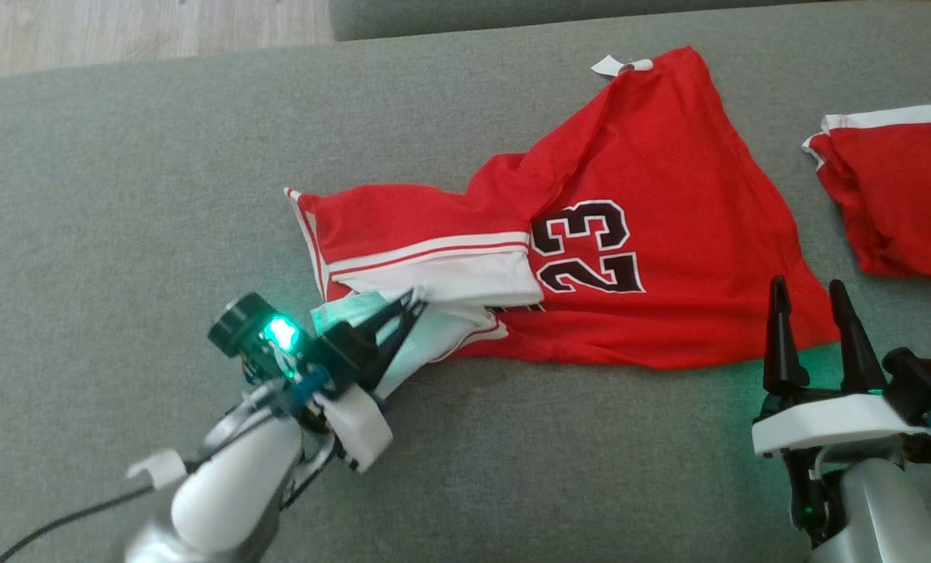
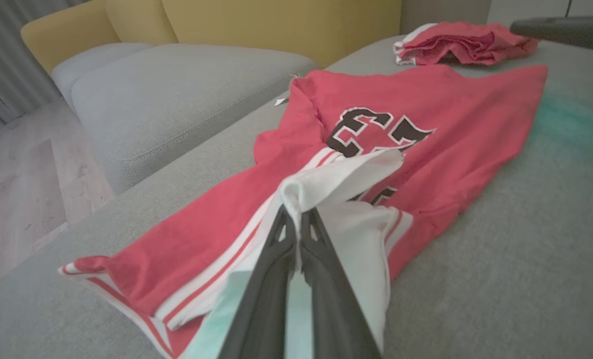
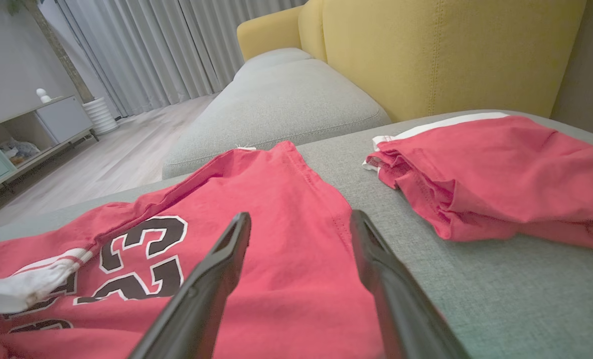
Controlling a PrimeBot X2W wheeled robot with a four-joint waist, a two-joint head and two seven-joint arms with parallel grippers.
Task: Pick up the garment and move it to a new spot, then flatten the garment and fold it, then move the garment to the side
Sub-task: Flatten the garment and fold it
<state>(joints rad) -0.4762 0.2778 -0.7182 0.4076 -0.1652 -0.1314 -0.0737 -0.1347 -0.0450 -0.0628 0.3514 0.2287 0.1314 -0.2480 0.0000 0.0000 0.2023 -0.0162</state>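
The left hand [image 1: 415,303], at the lower left of the head view, is closed, its fingers pinching a fold of the white trim of the jersey [image 1: 669,180]. The right hand [image 1: 808,291], at the lower right, stands wide open and holds nothing, its tips at the jersey's lower right corner. The jersey, red with a black 23, lies creased across the centre of the grey cushion [image 1: 121,195]. A second red garment [image 1: 896,195] lies bunched at the right edge, apart from it.
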